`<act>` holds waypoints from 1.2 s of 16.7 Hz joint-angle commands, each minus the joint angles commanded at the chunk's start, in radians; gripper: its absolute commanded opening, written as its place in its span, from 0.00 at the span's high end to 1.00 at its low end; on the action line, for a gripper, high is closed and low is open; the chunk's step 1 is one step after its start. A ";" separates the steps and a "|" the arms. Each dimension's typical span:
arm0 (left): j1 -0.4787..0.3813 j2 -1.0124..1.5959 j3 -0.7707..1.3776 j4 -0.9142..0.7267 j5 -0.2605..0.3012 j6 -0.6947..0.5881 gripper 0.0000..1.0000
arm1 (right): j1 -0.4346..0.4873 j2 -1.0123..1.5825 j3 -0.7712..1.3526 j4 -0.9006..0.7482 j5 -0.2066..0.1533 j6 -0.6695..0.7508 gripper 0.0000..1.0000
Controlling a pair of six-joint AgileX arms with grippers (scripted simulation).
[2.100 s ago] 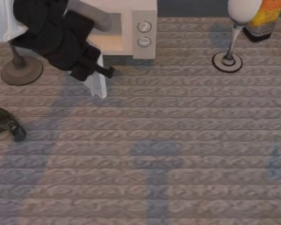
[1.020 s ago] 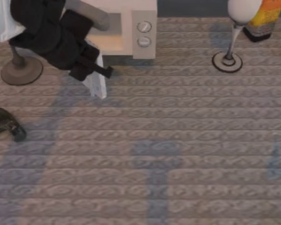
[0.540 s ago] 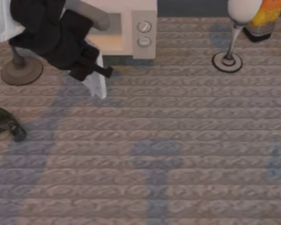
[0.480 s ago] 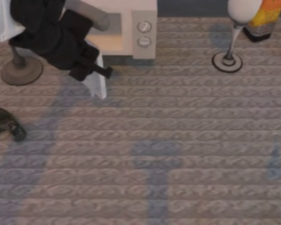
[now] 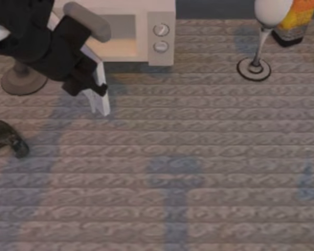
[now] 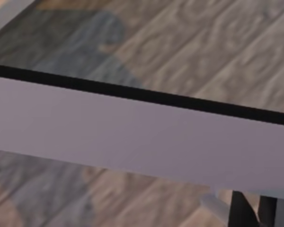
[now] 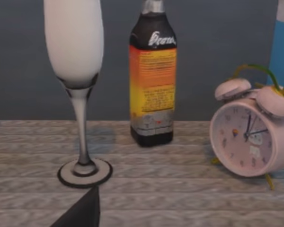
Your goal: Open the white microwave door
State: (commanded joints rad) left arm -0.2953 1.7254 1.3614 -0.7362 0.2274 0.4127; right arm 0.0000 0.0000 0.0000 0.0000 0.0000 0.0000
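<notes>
A green and black tool (image 5: 5,137) lies at nine o'clock on the table (image 5: 199,157). Past it, near ten o'clock, the left gripper (image 5: 89,83) sits at the free edge of the door (image 5: 100,89), which stands swung out from the white microwave (image 5: 131,29) at eleven o'clock; how its claw stands I cannot tell. A lamp base (image 5: 23,79) crowds that arm. At one o'clock stand a wine glass (image 5: 261,31) and an orange bottle (image 5: 298,21); a pink alarm clock (image 7: 251,137) shows beside them.
</notes>
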 joint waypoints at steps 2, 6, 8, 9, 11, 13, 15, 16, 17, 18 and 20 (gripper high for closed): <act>0.008 -0.009 -0.001 0.001 0.009 0.014 1.00 | 0.000 0.000 0.000 0.000 0.000 0.000 0.00; 0.008 -0.009 -0.001 0.001 0.009 0.014 1.00 | 0.000 0.000 0.000 0.000 0.000 0.000 0.00; 0.008 -0.009 -0.001 0.001 0.009 0.014 1.00 | 0.000 0.000 0.000 0.000 0.000 0.000 0.00; 0.008 -0.009 -0.001 0.001 0.009 0.014 1.00 | 0.000 0.000 0.000 0.000 0.000 0.000 0.00; 0.008 -0.009 -0.001 0.001 0.009 0.014 1.00 | 0.000 0.000 0.000 0.000 0.000 0.000 0.00; 0.008 -0.009 -0.001 0.001 0.009 0.014 1.00 | 0.000 0.000 0.000 0.000 0.000 0.000 0.00; 0.008 -0.009 -0.001 0.001 0.009 0.014 1.00 | 0.000 0.000 0.000 0.000 0.000 0.000 0.00; 0.008 -0.009 -0.001 0.001 0.009 0.014 1.00 | 0.000 0.000 0.000 0.000 0.000 0.000 0.00; 0.008 -0.009 -0.001 0.001 0.009 0.014 1.00 | 0.000 0.000 0.000 0.000 0.000 0.000 0.00; 0.008 -0.009 -0.001 0.001 0.009 0.014 1.00 | 0.000 0.000 0.000 0.000 0.000 0.000 0.00; 0.008 -0.009 -0.001 0.001 0.009 0.014 1.00 | 0.000 0.000 0.000 0.000 0.000 0.000 0.00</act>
State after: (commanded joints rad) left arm -0.2876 1.7167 1.3604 -0.7353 0.2367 0.4269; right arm 0.0000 0.0000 0.0000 0.0000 0.0000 0.0000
